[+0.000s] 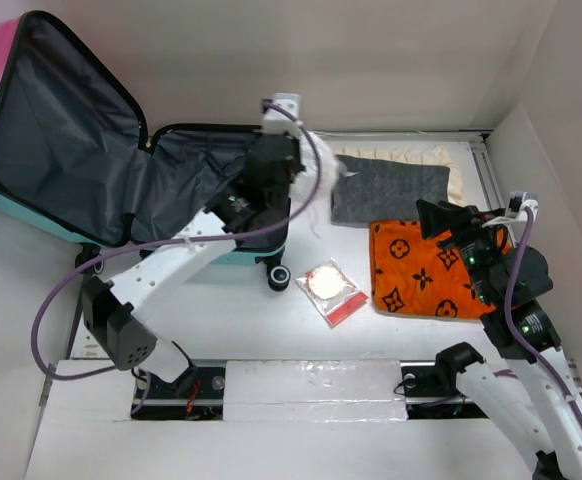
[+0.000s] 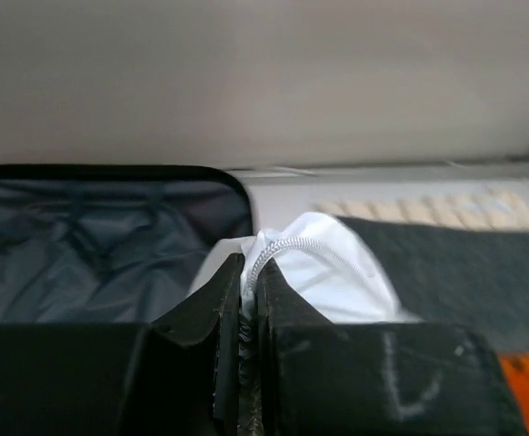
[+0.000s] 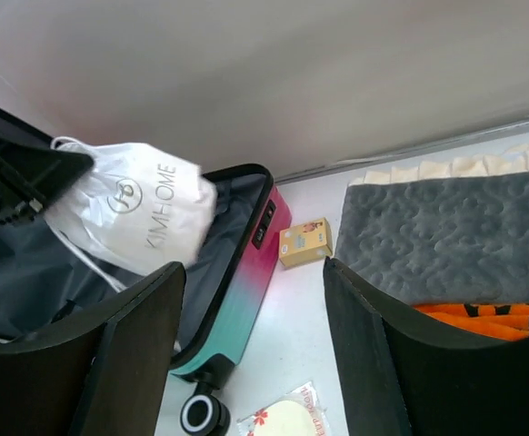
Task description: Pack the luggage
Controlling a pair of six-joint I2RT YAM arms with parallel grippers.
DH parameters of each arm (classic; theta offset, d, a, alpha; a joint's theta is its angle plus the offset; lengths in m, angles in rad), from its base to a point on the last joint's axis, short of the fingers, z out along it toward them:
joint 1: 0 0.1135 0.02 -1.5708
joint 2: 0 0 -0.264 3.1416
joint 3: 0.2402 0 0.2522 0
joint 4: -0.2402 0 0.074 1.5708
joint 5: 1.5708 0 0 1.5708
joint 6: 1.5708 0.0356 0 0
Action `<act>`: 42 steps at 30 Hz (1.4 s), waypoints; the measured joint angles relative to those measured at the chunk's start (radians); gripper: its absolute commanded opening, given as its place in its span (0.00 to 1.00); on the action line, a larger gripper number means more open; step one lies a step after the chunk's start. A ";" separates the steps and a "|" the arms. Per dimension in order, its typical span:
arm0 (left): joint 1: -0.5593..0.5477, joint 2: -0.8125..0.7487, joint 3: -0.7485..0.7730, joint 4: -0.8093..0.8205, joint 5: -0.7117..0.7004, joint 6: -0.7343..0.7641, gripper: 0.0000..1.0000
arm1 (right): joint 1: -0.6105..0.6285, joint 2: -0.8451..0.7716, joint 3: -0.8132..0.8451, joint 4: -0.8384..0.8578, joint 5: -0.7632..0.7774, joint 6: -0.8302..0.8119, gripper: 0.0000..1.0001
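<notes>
1. The left gripper [image 2: 249, 295] is seen with its fingers [image 2: 224, 309] pressed together on the gathered neck of a white bag [image 2: 328, 263].
2. The bag, printed "KIMHOME", is held up over the right edge of the luggage [image 1: 61, 130], beside the dark lining.
3. The luggage is laid open at the rear left of the table [image 1: 271, 325]. Its lid is propped up to the left, the grey lining is exposed, and a wheel [image 1: 279, 277] faces the near side.
4. The left arm is stretched diagonally across the open base.
5. The right gripper [image 3: 251, 272] is shown with its fingers [image 3: 128, 354] spread wide apart and nothing between them.
6. It is held above the rear edge of an orange cloth [image 1: 421, 275], which is spread flat on the right of the table.
7. A grey cloth [image 1: 391, 190] is laid just behind the orange one, touching it, and a cream cloth [image 1: 411, 155] is partly covered by the grey one at the back.
8. A small yellow box [image 3: 305, 243] is seen on the table between the luggage and the grey cloth.
9. A clear packet [image 1: 331, 285] with a red edge is placed near the wheel, between the luggage and the orange cloth.
</notes>
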 measured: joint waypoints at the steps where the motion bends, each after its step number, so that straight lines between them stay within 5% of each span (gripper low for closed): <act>1: 0.051 -0.011 -0.014 0.003 0.011 -0.020 0.00 | 0.000 0.007 0.000 0.001 0.000 0.000 0.68; 8: 0.446 -0.006 -0.090 -0.009 0.093 -0.171 0.00 | 0.000 0.082 -0.009 0.014 -0.037 0.000 0.68; 9: 0.506 0.001 -0.098 -0.018 0.101 -0.198 0.30 | 0.000 0.092 -0.011 0.014 -0.042 0.000 0.68; 13: 0.643 0.035 -0.107 -0.051 0.111 -0.323 1.00 | 0.000 0.132 -0.012 0.026 -0.071 0.000 0.69; 20: 0.640 -0.060 -0.361 -0.006 0.073 -0.464 1.00 | 0.000 0.195 -0.013 0.029 -0.105 0.000 0.64; 25: 0.340 -0.081 -0.317 0.070 0.019 -0.339 0.93 | 0.000 0.230 -0.013 0.043 -0.128 0.000 0.17; 27: 0.206 -0.002 -0.189 0.084 0.044 -0.279 0.91 | 0.000 0.243 -0.013 0.047 -0.133 -0.004 0.09; 30: 0.084 0.222 0.065 0.074 0.124 -0.209 0.89 | 0.000 0.251 -0.013 0.048 -0.130 -0.005 0.11; 36: 0.090 0.651 0.535 -0.160 0.227 -0.133 0.89 | 0.000 0.240 -0.016 0.051 -0.108 -0.004 0.15; 38: 0.098 0.787 0.682 -0.239 0.245 -0.103 0.81 | -0.001 0.233 -0.020 0.052 -0.101 -0.003 0.17; 42: 0.106 0.862 0.665 -0.329 0.261 -0.087 0.78 | -0.006 0.230 -0.023 0.053 -0.092 -0.001 0.32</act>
